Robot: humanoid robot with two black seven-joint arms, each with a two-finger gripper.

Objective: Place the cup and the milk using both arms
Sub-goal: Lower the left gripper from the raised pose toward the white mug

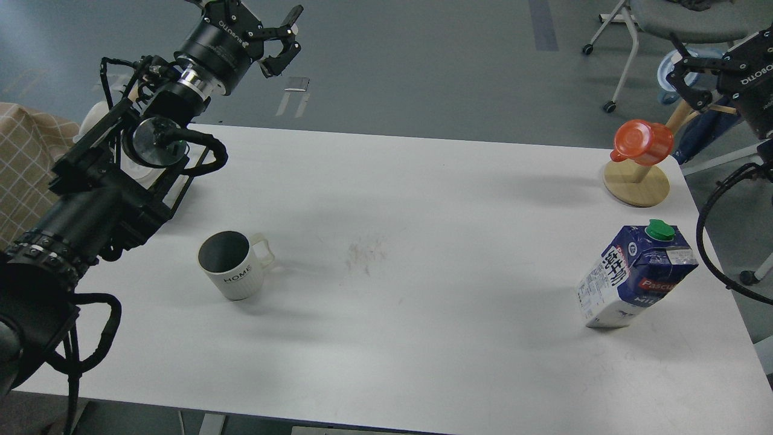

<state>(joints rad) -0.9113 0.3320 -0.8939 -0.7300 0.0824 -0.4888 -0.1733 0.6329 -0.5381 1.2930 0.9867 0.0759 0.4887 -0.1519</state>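
The cup, a white ribbed mug with a dark grey inside and "HOME" on its side, stands upright on the left part of the white table, handle to the right. The milk, a dark blue and white carton with a green cap, stands at the right side near the table's edge. My left gripper is raised beyond the far left edge, well above and behind the cup, open and empty. My right gripper is off the far right corner, far behind the milk, open with nothing in it.
A translucent orange-red cup hangs on a wooden stand at the far right corner. A rolling chair stands behind the table. A beige checked cloth lies at the left edge.
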